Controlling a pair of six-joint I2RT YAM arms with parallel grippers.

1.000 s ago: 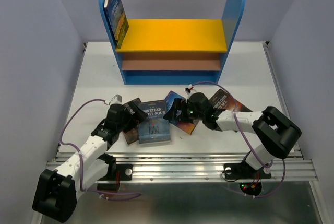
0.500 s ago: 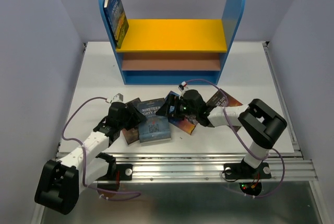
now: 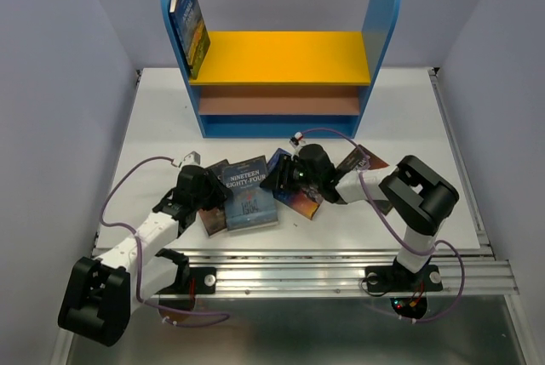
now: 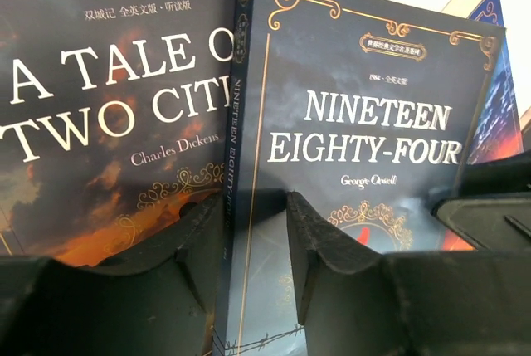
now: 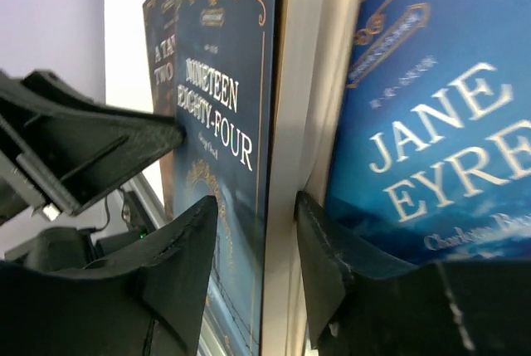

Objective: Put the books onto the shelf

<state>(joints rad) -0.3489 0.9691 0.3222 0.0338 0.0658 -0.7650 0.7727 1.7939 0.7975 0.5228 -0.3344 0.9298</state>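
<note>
Where loose books (image 3: 300,201) lie in front of the shelf (image 3: 281,57), the left fingers (image 4: 195,240) are open around the spine of the Nineteen Eighty-Four book (image 3: 248,195) and the right fingers (image 5: 187,248) are open around its page edge. Farther back, another book (image 3: 191,25) leans on the shelf.

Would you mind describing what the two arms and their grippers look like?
Both the left arm and the right arm have white links between bulky black joint housings, with black bases. A thin purple cable loops along each. The left gripper and the right gripper have matte black, angular fingers. A small green light glows on the right one.
</note>
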